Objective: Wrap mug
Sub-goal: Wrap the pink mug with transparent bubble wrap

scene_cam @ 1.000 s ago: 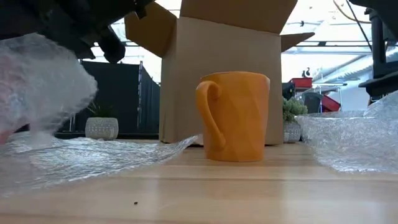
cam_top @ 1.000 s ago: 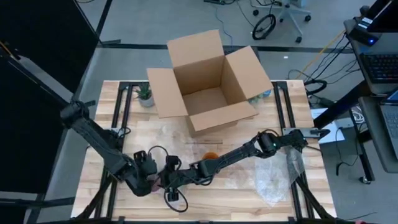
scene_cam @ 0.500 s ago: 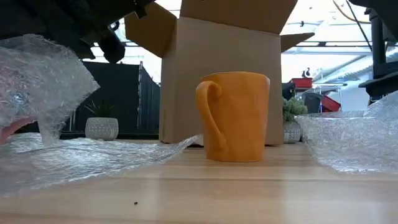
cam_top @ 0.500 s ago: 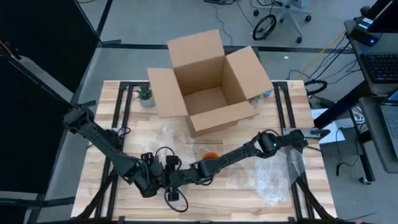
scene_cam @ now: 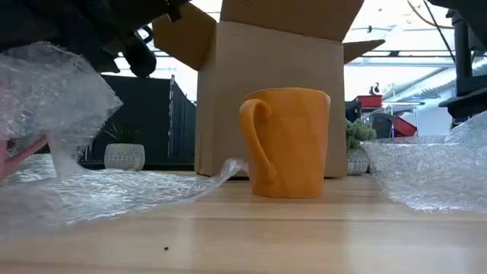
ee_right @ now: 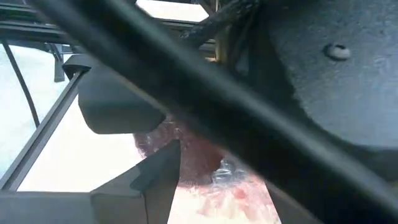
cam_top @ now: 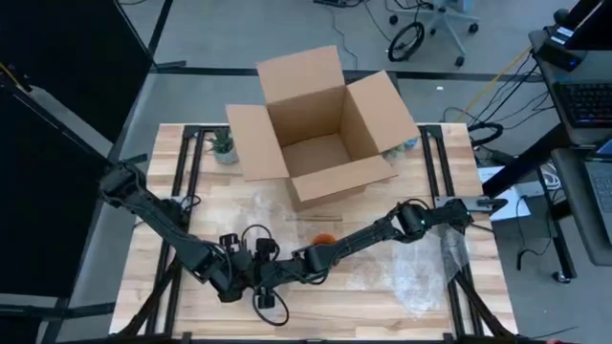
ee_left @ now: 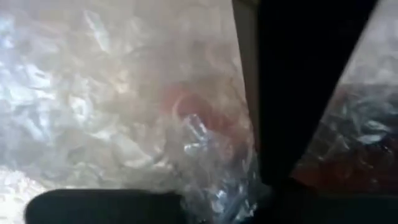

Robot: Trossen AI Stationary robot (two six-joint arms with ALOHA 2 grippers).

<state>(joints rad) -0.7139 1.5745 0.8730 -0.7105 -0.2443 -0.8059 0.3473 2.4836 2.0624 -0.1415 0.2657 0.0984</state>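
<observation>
An orange mug stands upright on the wooden table, handle toward the low camera's left. A clear bubble wrap sheet lies on the table, one edge reaching up to the mug. Its near part is gathered and raised off the table. My left gripper and my right gripper meet at that raised part near the table's near edge, my left one shut on the wrap, my right one's fingers apart at a pink mug inside it. The orange mug is touched by neither. My left gripper has the bubble wrap's raised part bunched between its two fingers; several crumpled layers show there. That part is held off the table while the rest lies slack toward the orange mug. My right gripper holds the pink mug in the wrap between its fingers. My left arm crosses in front of most of the contact, so the hold's kind cannot be told.
An open cardboard box stands at the table's far side behind the mug. A second sheet of bubble wrap lies at the near right. A small potted plant stands at the far left.
My left gripper has moved a little toward the table's near edge and toward my right gripper. The raised part of the wrap has shifted and spread. The sheet's edge beside the mug has lifted off the table and now curls up.
</observation>
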